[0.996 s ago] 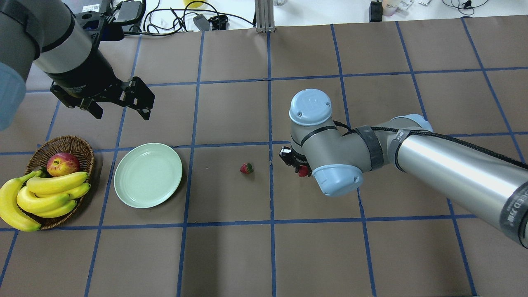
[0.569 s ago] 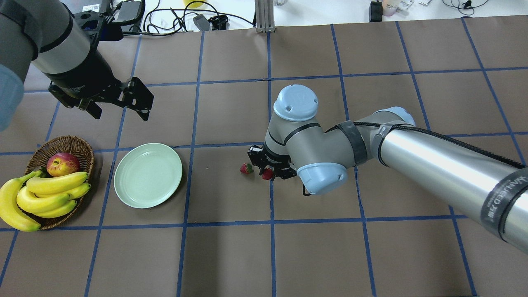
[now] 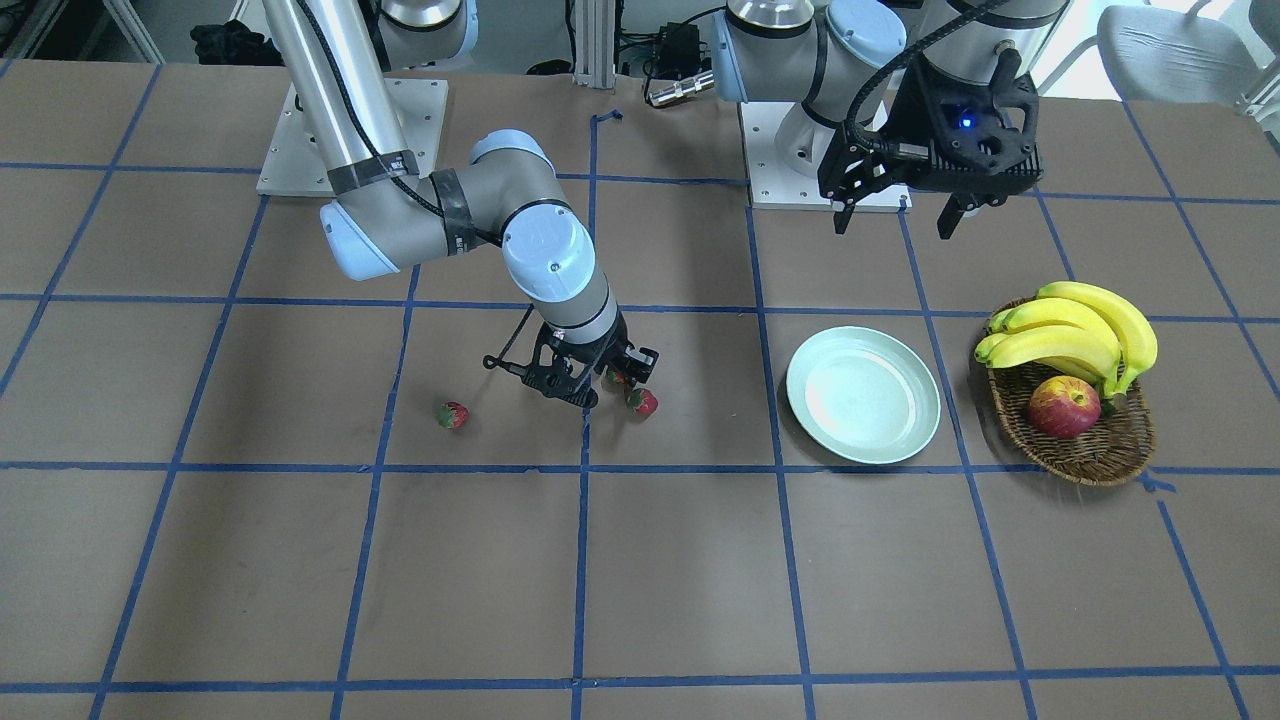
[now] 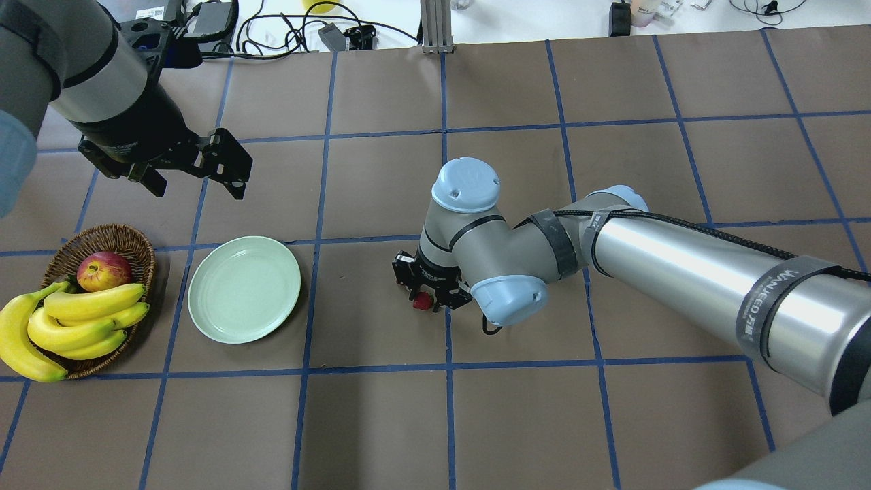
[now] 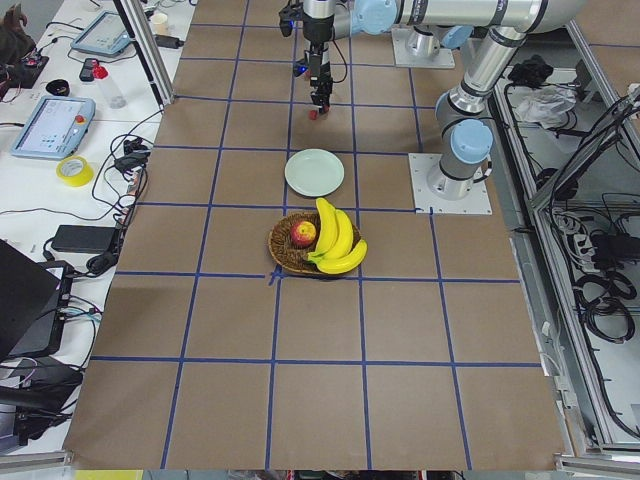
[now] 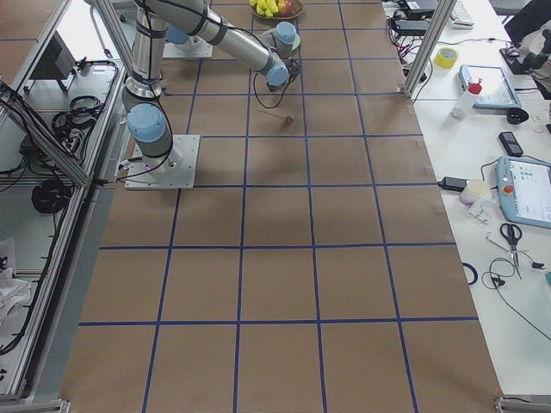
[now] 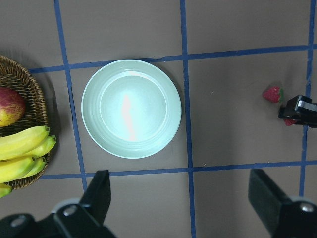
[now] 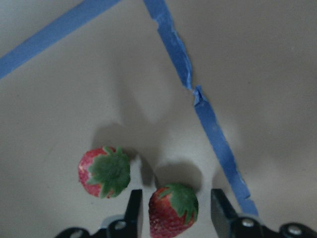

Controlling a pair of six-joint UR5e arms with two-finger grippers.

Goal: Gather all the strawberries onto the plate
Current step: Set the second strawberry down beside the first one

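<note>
Hanging just above the bench (image 4: 381, 422), the right tool (image 4: 424, 299) is partly open over one strawberry (image 8: 173, 210); a second strawberry (image 8: 105, 171) lies just beside it. The plate (image 4: 243, 288) is set well apart, with the left tool (image 4: 199, 189) spread wide.

Brown table (image 5: 320, 400), blue tape grid. Mid-table: plate (image 5: 314, 172). Just nearer camera: wicker basket (image 5: 285, 252) holding bananas (image 5: 338, 240), apple (image 5: 303, 233). Beyond plate in frame, left gripper (image 5: 319, 98) hangs; finger spread unreadable here. Small red strawberry (image 5: 314, 113) just under it; held or lying, cannot tell. Yellow tape roll (image 5: 72, 171) on side bench (image 5: 30, 190).
</note>
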